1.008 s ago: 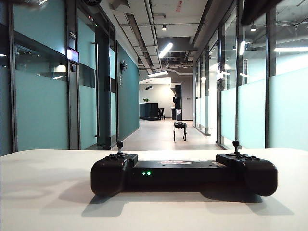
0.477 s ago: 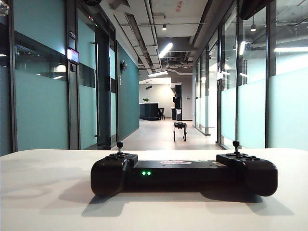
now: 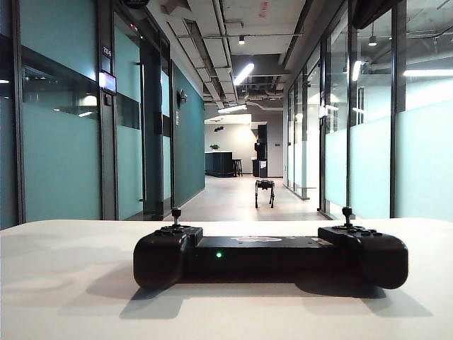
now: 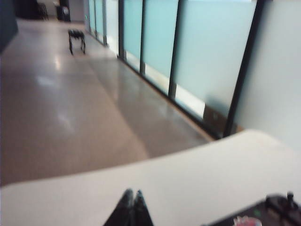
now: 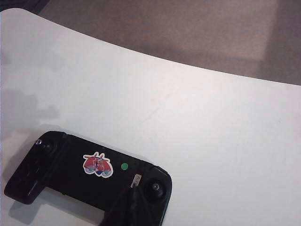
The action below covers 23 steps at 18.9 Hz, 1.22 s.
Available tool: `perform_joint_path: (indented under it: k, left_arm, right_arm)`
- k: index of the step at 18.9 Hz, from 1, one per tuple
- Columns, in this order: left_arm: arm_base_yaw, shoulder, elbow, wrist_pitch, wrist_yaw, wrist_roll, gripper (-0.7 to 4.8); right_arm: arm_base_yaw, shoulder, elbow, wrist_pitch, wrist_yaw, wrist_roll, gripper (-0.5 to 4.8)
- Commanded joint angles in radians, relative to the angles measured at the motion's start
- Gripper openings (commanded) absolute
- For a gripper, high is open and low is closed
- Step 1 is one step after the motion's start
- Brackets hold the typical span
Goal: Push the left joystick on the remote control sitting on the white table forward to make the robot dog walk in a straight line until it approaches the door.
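The left hand [image 4: 132,197], fingers together, hangs above the worktop [image 3: 64,283], clear of the remote [image 3: 269,256]. The right hand [image 5: 133,197], also closed, hovers over the remote's right end. The left stick [image 3: 175,214] stands untouched; the dog [image 3: 265,191] waits far down the corridor. Next: bring the left hand down behind the stick, push forward.

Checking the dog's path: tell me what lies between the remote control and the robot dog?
Exterior view: bare white table, then open corridor floor between remote control and robot dog.

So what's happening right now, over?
Left tool shut, above the white table. Right tool shut, over the remote control. Left joystick untouched. Robot dog down the corridor.
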<state>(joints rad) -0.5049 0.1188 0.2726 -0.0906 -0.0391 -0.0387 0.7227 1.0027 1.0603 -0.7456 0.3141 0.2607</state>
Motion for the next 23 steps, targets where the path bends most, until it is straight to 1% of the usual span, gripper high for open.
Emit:
perform_joint_path:
  k: [1,3,4,6,8,10,12,15,19,23]
  left_arm:
    - [0.034,-0.038,-0.028,0.021,-0.008,0.002,-0.05]
    - [0.087,-0.055,-0.049,0.02,0.015,-0.009,-0.05]
    - [0.129,-0.055,-0.053,0.023,0.055,-0.026,-0.05]
    - [0.201,-0.058,-0.053,0.027,0.098,-0.025,-0.05]
    - [0.291,-0.08,-0.077,0.041,0.1,-0.022,-0.05]
    - [0.341,-0.116,-0.124,0.077,0.1,-0.022,-0.05]
    - [0.362,-0.115,-0.167,0.115,0.085,-0.021,-0.05]
    - [0.365,-0.115,-0.221,0.156,0.077,-0.021,-0.05]
    - [0.374,-0.115,-0.266,0.167,0.077,-0.018,-0.05]
    - [0.447,-0.115,-0.266,0.158,0.077,0.01,-0.05]
  right_arm:
    - [0.001,-0.003,0.003,0.018,0.005,-0.003,0.0]
    - [0.001,-0.003,0.003,0.018,0.005,-0.003,-0.01]
    - [0.001,-0.003,0.003,0.018,0.005,-0.003,0.0]
    - [0.001,-0.003,0.003,0.018,0.005,-0.003,-0.01]
    - [0.001,-0.003,0.003,0.018,0.005,-0.003,-0.01]
    - [0.001,-0.003,0.003,0.018,0.005,-0.003,-0.01]
    - [0.001,-0.003,0.003,0.017,0.005,-0.003,-0.01]
    - [0.001,-0.003,0.003,0.018,0.005,-0.003,0.0]
    - [0.001,-0.003,0.003,0.017,0.004,-0.003,0.0]
    - [0.001,-0.003,0.003,0.018,0.004,-0.003,0.0]
